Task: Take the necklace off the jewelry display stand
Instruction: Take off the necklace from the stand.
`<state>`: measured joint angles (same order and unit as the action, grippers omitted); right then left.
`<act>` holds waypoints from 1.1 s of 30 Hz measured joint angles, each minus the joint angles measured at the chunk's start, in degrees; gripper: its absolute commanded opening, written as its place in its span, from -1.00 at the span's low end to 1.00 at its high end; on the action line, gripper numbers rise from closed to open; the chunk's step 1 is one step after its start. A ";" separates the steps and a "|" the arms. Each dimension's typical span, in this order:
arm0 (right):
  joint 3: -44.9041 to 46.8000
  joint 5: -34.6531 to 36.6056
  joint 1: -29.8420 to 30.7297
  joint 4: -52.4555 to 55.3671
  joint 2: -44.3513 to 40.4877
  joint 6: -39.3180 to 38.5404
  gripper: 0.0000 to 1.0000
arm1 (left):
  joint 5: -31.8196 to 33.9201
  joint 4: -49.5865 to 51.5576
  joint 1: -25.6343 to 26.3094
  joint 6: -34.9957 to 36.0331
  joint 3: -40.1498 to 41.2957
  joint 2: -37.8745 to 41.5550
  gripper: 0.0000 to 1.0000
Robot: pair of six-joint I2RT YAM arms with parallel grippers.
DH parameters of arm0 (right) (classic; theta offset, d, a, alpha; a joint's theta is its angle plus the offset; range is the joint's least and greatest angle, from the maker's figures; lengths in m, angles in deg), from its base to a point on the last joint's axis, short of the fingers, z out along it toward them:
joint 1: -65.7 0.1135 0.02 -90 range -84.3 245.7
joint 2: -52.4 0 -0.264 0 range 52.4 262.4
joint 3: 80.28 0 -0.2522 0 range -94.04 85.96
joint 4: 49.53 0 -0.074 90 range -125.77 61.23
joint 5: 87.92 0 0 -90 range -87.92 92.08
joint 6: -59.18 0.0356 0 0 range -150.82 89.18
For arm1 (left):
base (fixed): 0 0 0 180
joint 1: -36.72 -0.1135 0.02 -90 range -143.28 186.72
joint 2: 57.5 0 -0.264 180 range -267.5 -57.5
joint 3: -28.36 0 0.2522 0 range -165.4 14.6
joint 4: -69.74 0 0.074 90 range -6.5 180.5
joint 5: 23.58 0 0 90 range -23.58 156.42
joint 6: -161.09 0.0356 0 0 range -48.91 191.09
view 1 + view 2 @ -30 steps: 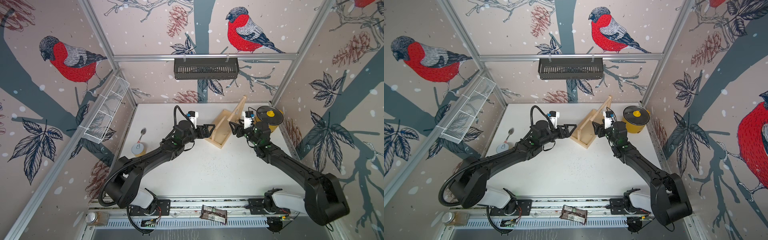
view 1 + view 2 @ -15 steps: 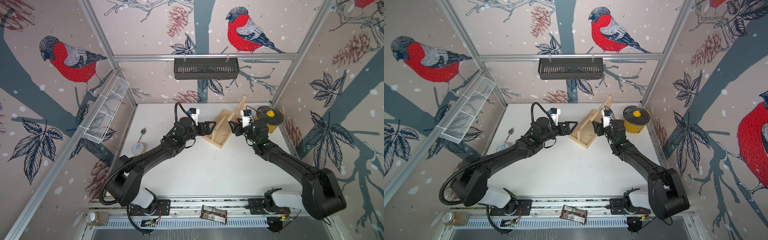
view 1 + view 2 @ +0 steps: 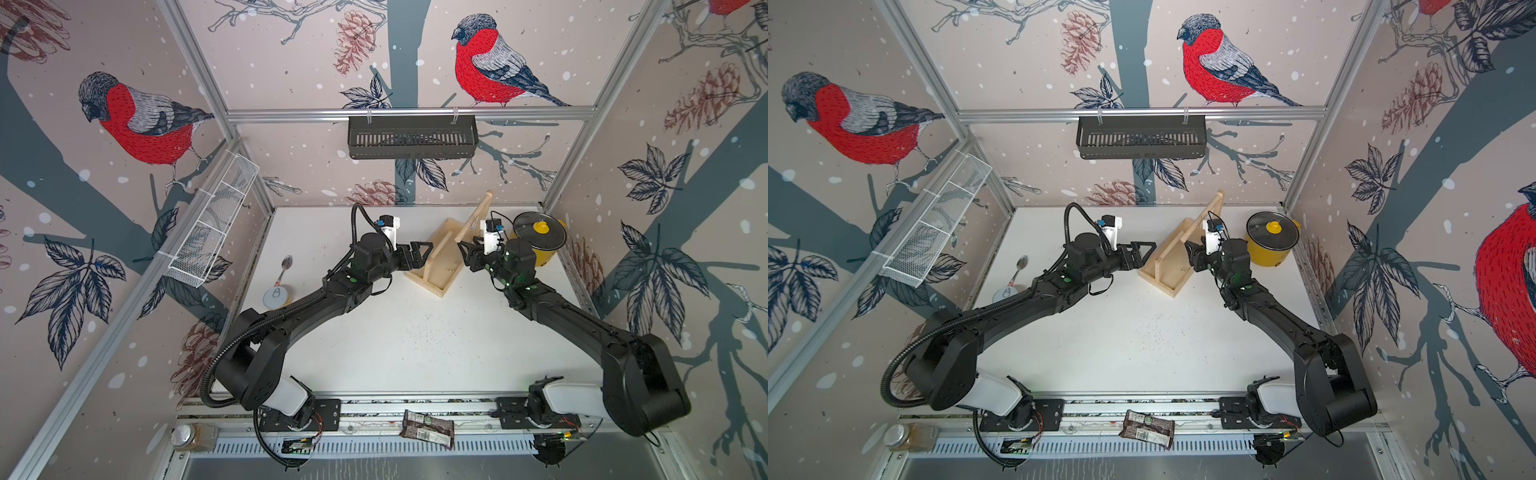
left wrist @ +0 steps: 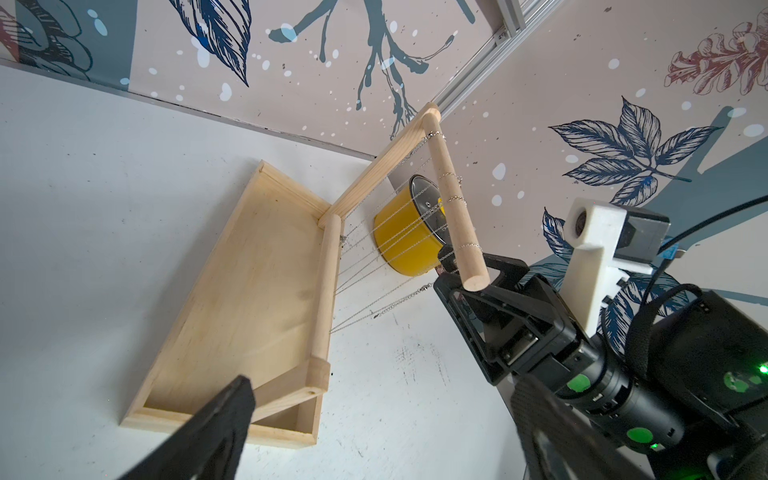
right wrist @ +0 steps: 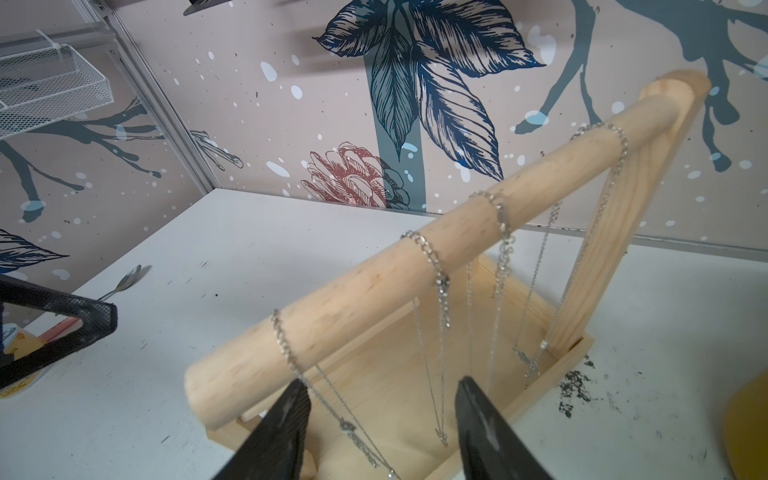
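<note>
The jewelry display stand [image 3: 446, 272] of pale wood stands at the back of the table, seen in both top views [image 3: 1169, 272]. Several thin silver chains hang from its round crossbar [image 5: 374, 291]. The necklace [image 5: 291, 357] nearest the bar's free end dangles between the fingers of my right gripper [image 5: 382, 415], which is open just below that end; no pad visibly touches the chain. My left gripper [image 4: 386, 432] is open wide and empty. It sits at the tray's near left corner [image 4: 216, 428], opposite the right gripper [image 3: 467, 251].
A yellow pot [image 3: 540, 243] with a glass lid stands to the right of the stand, close to my right wrist. A spoon [image 3: 286, 264] and a round tin [image 3: 275, 296] lie at the left. A black basket [image 3: 411, 137] hangs on the back wall and a wire basket [image 3: 212, 224] on the left wall.
The right gripper's jaws have narrowed around the hanging chain. The left gripper has barely moved and stayed wide open.
</note>
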<state>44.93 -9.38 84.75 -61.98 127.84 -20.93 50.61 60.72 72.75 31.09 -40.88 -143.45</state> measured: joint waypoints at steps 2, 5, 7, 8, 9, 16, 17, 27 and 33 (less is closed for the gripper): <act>-0.22 0.00 0.04 0.00 0.07 0.00 0.10 | 0.00 0.00 0.00 0.00 -0.04 0.00 0.95; -0.55 0.00 0.15 -0.44 0.31 -0.09 0.08 | 0.02 0.00 0.00 0.00 -0.04 0.00 0.95; -0.74 0.00 0.31 -0.55 0.52 -0.68 0.05 | 0.02 0.00 0.00 0.00 -0.04 0.00 0.95; -0.96 0.02 0.37 -0.57 0.72 -0.81 0.03 | 0.02 0.00 0.00 0.00 -0.04 0.00 0.95; -1.09 0.00 0.42 -0.55 0.85 -0.81 0.03 | 0.02 0.00 0.00 0.00 -0.04 0.00 0.95; -1.55 0.02 0.76 -0.52 1.22 -1.18 -0.05 | 0.09 0.87 0.00 0.00 -0.04 0.04 0.95; -1.55 0.04 0.76 -0.52 1.22 -1.22 -0.06 | 0.42 1.03 0.00 0.00 -0.04 0.04 0.95; -1.57 0.04 1.07 -0.59 1.16 -1.27 -0.16 | 0.92 1.25 0.00 -0.02 -0.04 0.15 0.95; -1.57 0.04 1.79 -0.70 1.16 -1.53 -0.26 | 0.92 1.27 0.00 -0.04 -0.04 0.15 0.95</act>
<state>43.35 -9.34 86.54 -62.68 129.00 -22.46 51.52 61.99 72.75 31.04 -40.92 -143.30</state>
